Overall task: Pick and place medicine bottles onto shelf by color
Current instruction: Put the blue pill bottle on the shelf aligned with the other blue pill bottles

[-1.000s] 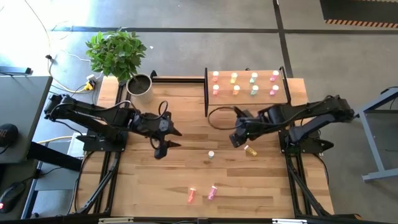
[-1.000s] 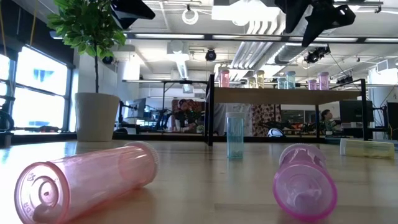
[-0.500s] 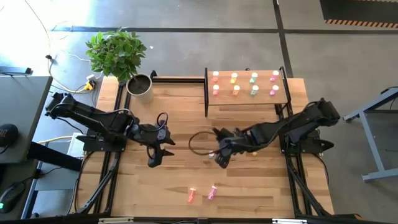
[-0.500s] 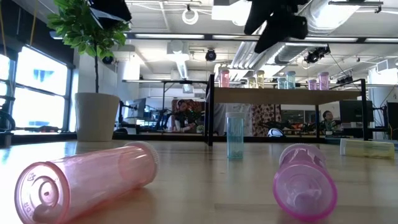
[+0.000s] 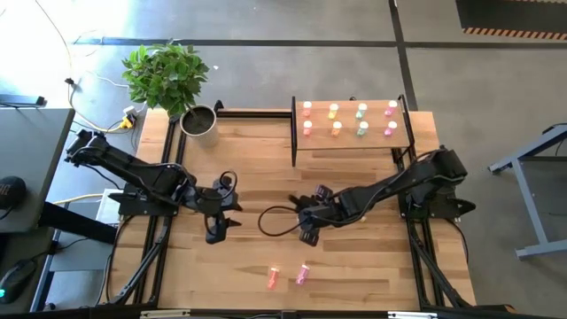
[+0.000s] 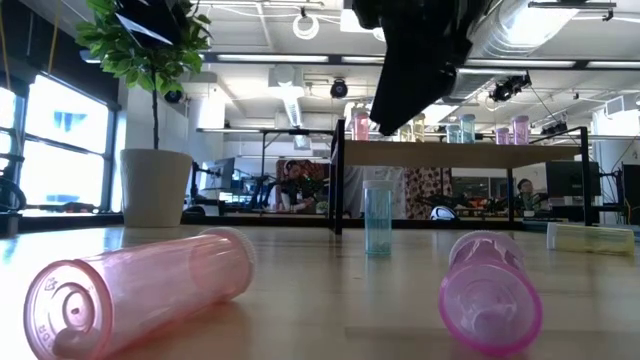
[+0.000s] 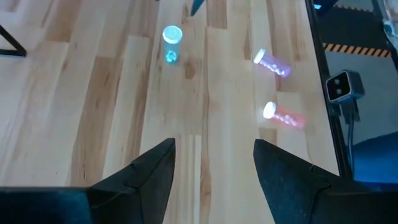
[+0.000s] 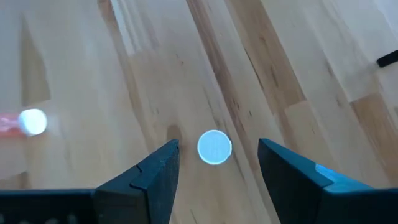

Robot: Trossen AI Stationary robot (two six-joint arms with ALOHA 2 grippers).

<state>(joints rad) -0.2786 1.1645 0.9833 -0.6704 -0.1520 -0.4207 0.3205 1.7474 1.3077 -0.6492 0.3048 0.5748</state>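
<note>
A pale green-white medicine bottle (image 6: 377, 218) stands upright on its base mid-table. Its round white cap (image 8: 214, 147) shows between the fingers of my right gripper (image 8: 217, 171), which hangs open above the bottle (image 6: 397, 105) without touching it and hides it in the high view (image 5: 306, 232). A red-pink bottle (image 5: 272, 278) and a magenta one (image 5: 302, 274) lie on their sides near the front edge. A yellow bottle (image 6: 590, 237) lies on its side at the right. The shelf (image 5: 354, 146) at the far right carries several bottles. My left gripper (image 5: 215, 234) hovers open left of centre, holding nothing (image 7: 214, 168).
A potted plant in a grey pot (image 5: 199, 121) stands at the far left corner. A black cable loop (image 5: 275, 221) hangs from my right arm, between the two grippers. Bare wood lies between the left gripper and the lying bottles.
My right gripper has swung from in front of the shelf toward the table's left and near edge, come down and rolled. It now hangs over the upright pale bottle. My left gripper has drifted slightly toward the near edge. No bottle has moved.
</note>
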